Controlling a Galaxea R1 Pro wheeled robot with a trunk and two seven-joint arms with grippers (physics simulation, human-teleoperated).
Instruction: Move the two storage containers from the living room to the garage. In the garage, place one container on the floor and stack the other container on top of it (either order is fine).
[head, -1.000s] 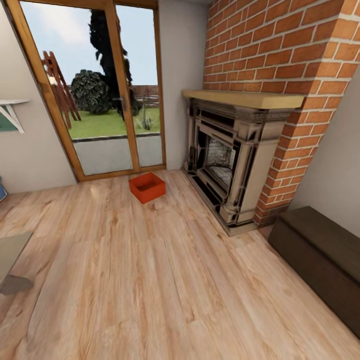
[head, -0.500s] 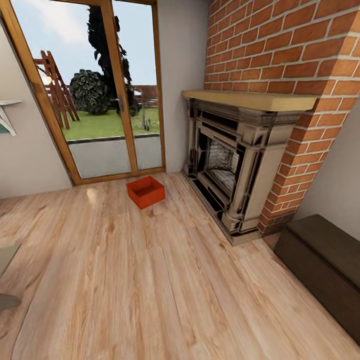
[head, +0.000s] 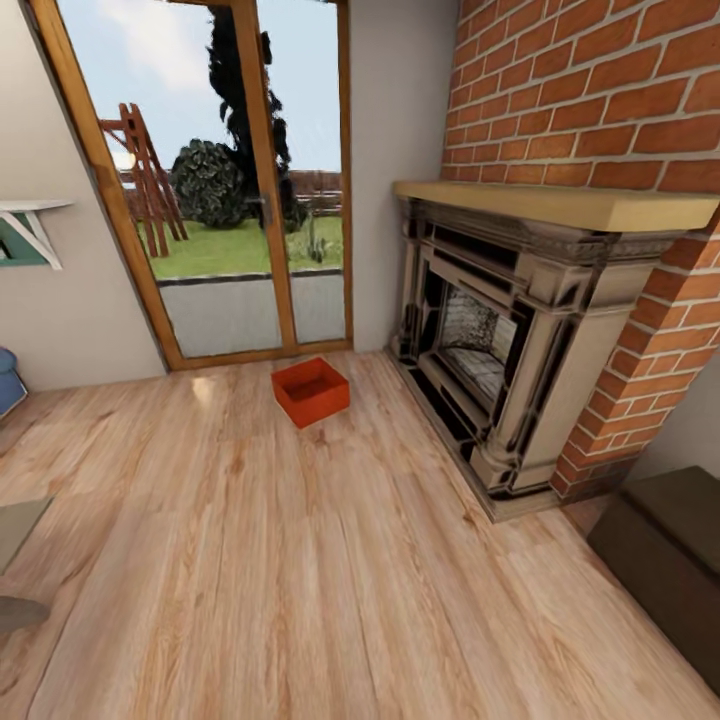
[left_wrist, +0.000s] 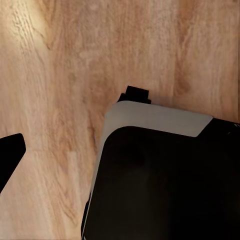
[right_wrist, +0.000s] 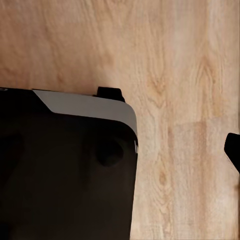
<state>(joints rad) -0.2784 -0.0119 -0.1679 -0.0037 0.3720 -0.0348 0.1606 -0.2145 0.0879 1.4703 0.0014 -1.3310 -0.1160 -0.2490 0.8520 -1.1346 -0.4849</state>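
Head view: storage container (head: 311, 391) on plank floor (head: 300, 560) near fireplace (head: 500, 340); wrist views: tool state indeterminable.

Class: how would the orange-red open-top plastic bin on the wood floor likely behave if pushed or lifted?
The orange-red open-top plastic bin looks empty and thin-walled, so probably light. Sitting flat and low on the smooth wood-plank floor, it would likely slide rather than tip.

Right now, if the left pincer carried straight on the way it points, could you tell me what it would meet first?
Most likely the wood-plank floor, which lies ahead in the left wrist view; the robot's dark base sits beside that line. Depth is unclear.
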